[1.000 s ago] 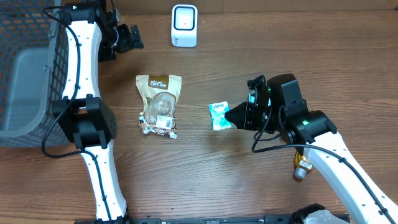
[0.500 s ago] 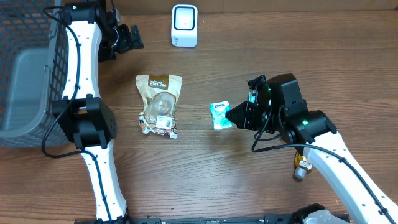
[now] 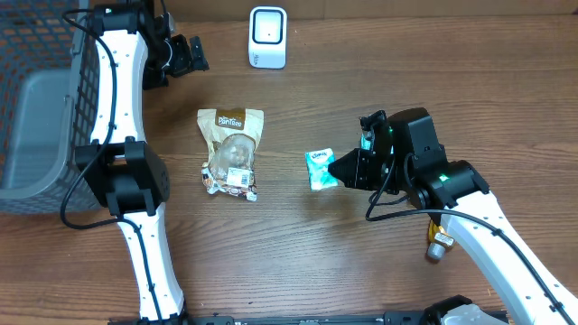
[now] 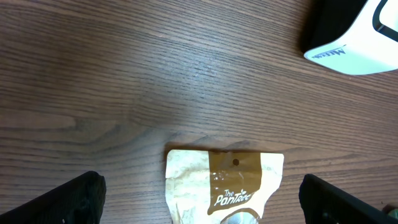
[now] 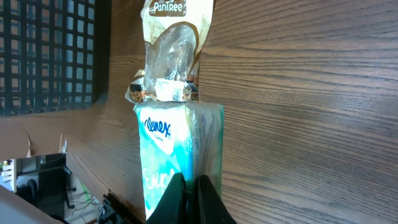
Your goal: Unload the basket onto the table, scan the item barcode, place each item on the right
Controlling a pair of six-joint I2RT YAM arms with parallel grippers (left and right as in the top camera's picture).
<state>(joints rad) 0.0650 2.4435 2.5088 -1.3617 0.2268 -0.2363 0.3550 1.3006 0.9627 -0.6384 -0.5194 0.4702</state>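
Showing its blue logo upward, the Kleenex tissue pack (image 3: 319,168) is a small teal-and-white plastic packet right of the table's centre; it is held up well above the wood. The right gripper (image 3: 341,169) is clamped tight on the packet's right-hand edge, its arm reaching in low from the right with the elbow bent. A tan PanTree snack pouch (image 3: 231,152) lies to the left, apart from it. The white barcode scanner (image 3: 267,37) stands at the far edge. Left of the scanner, the left gripper (image 3: 194,56) is spread wide and empty, its arm stretched along the wire basket (image 3: 36,99).
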